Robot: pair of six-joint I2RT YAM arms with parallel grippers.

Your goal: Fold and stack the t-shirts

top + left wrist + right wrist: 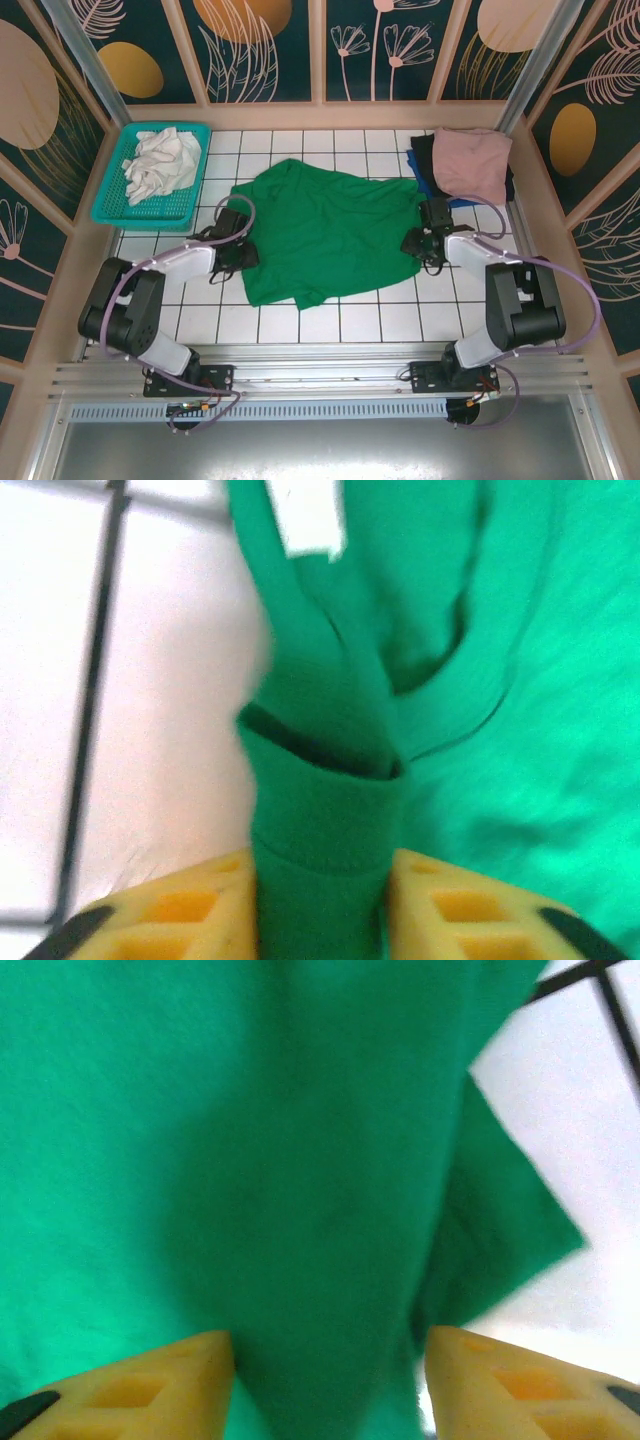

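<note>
The bright green short-sleeved cloth t-shirt lies spread on the white tiled tabletop. The left claw is clenched on a bunched fold at the shirt's left edge, jaws narrow. The right claw stands wider, with green cloth between its 2 jaws; I cannot tell whether it grips.

Boxed in by dark teal panels, printed with pale leaves and orange discs.
Floored with a white-tiled surface, dark grout between the squares; framed up the walls in light wooden strips; edged along the near side with aluminium rails and a grey metal sheet; lit brightly and evenly.
</note>
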